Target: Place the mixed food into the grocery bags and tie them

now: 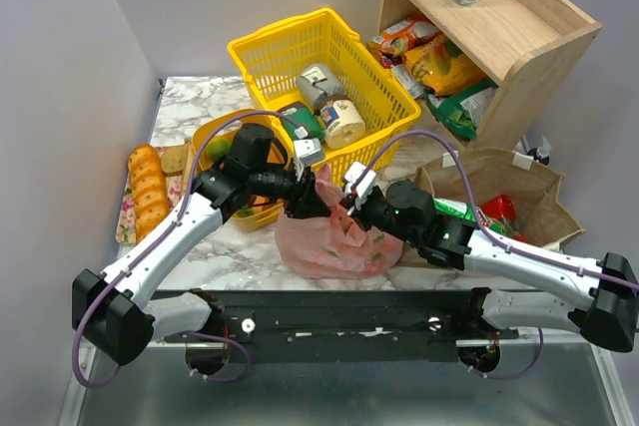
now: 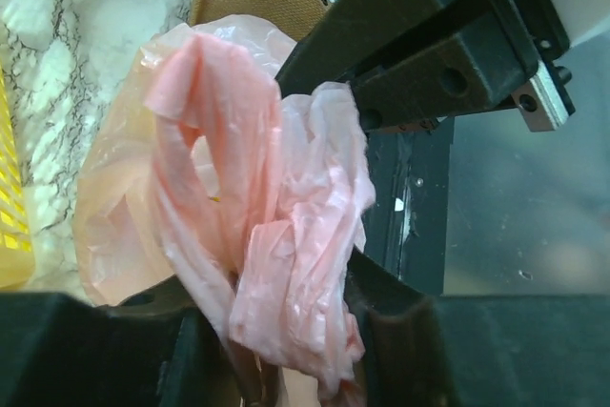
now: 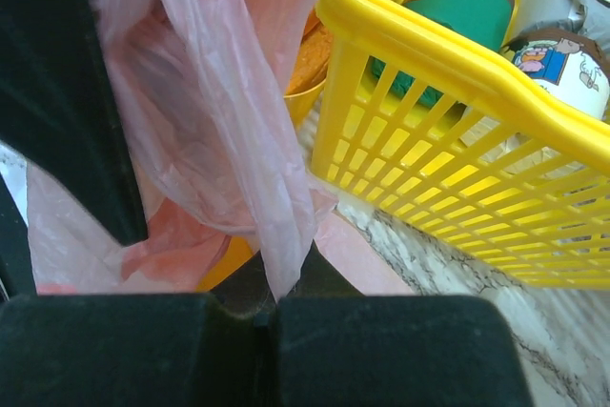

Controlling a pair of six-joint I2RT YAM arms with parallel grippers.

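The pink plastic bag (image 1: pixel 329 241) sits on the marble table between my two grippers, bulging with contents I cannot make out. My left gripper (image 1: pixel 306 197) is closing on a bunched strip of the bag's top (image 2: pixel 286 264). My right gripper (image 1: pixel 347 205) is shut on another strip of the pink bag (image 3: pixel 276 235), close to the left one. The brown paper bag (image 1: pixel 529 202) stands open at the right with a green-and-white packet (image 1: pixel 461 210) and something red inside. A green toy fruit shows in the yellow tub.
A yellow mesh basket (image 1: pixel 290 47) with tins stands behind the pink bag; it also shows in the right wrist view (image 3: pixel 457 140). A yellow tub (image 1: pixel 215 142) and a bread loaf (image 1: pixel 148 190) lie at the left. A wooden shelf (image 1: pixel 519 37) holds packets and bottles at the back right.
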